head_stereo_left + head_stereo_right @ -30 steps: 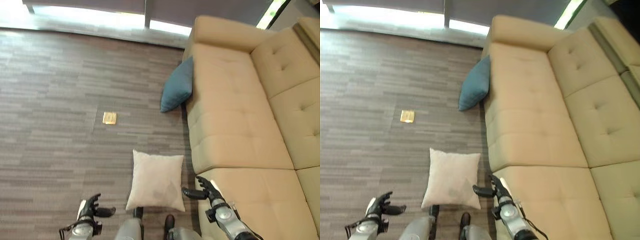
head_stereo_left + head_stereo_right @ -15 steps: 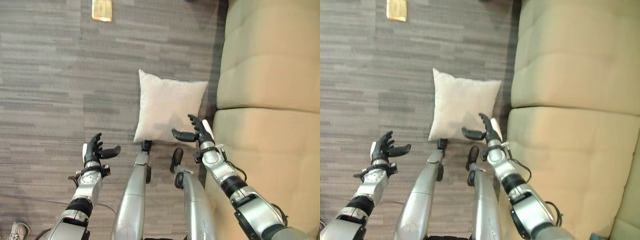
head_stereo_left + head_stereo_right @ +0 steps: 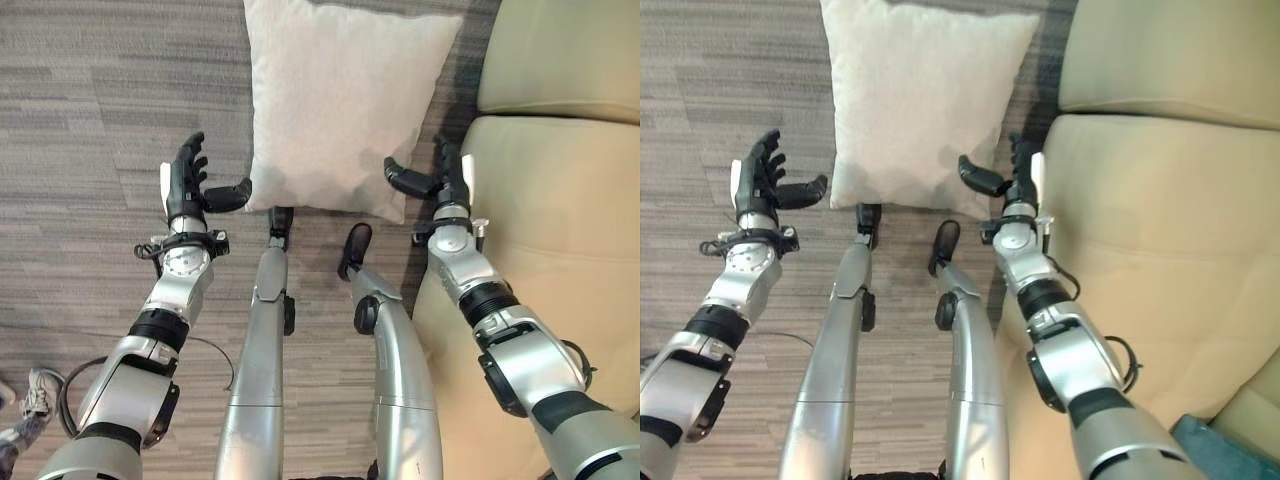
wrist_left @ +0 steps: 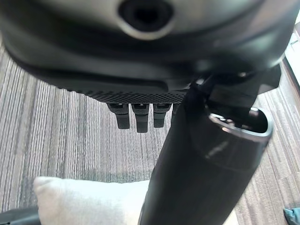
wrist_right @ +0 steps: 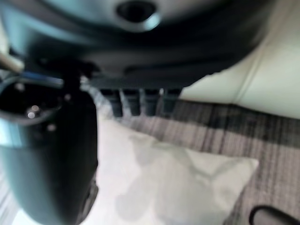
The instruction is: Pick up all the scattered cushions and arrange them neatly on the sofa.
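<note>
No writing is legible on any item. The white cushion (image 3: 340,100) lies flat on the grey carpet (image 3: 90,120) at upper centre of the left eye view, beside the beige sofa (image 3: 560,150) at right; the left hand (image 3: 190,185) and right hand (image 3: 440,180) flank its lower corners, fingers straight, holding nothing. The right eye view's lower right corner adds a teal object (image 3: 1230,450) on the sofa.

You're looking at a plain cream-white cushion (image 3: 340,95) on a carpet (image 3: 90,120) striped in grey and brown bands. The sofa (image 3: 560,200) is a plain tan-beige. Both hands, the left (image 3: 187,185) and right (image 3: 447,180), are black with white outer-edge covers.
</note>
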